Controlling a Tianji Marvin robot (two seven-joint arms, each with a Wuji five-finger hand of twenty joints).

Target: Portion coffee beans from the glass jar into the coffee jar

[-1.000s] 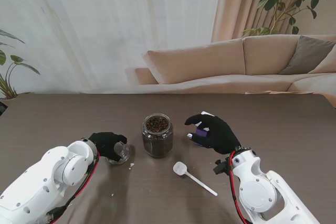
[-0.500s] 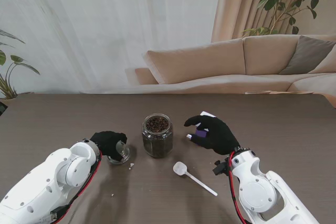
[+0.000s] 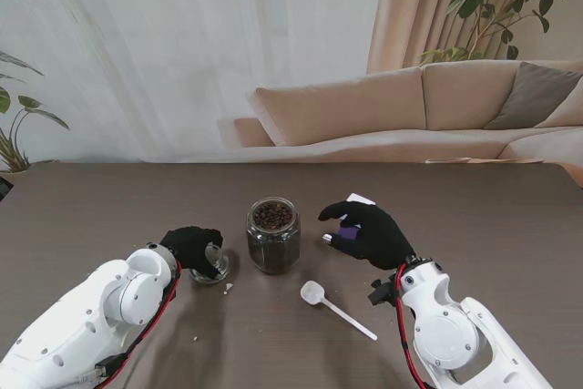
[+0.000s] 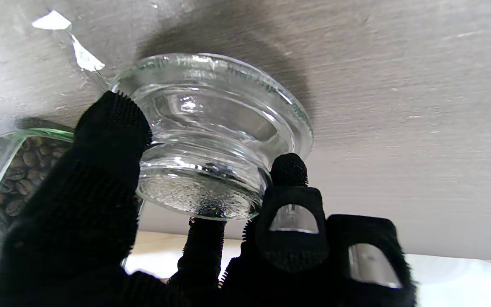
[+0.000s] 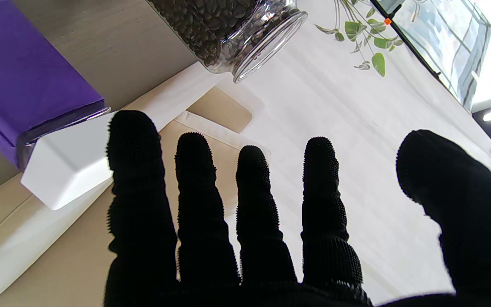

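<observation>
The lid [image 4: 211, 140] should be set flat on the table [image 3: 109, 207], left of the jar [image 3: 272, 235] and clear of the scoop [image 3: 334, 304], before letting go. The left hand [image 3: 195, 250] pinches it, thumb against fingers [image 4: 289, 170]; it seems to rest on the table already. The right hand [image 3: 372, 232] hovers with fingers spread, holding nothing, over the purple box [image 5: 24, 76], likely the coffee jar.

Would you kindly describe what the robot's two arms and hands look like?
Both arms have glossy white rounded shells with red cables along the wrists. The left hand and right hand are five-fingered, in black gloves with a nubbed texture; the left wrist view shows clear windows on two fingers.
</observation>
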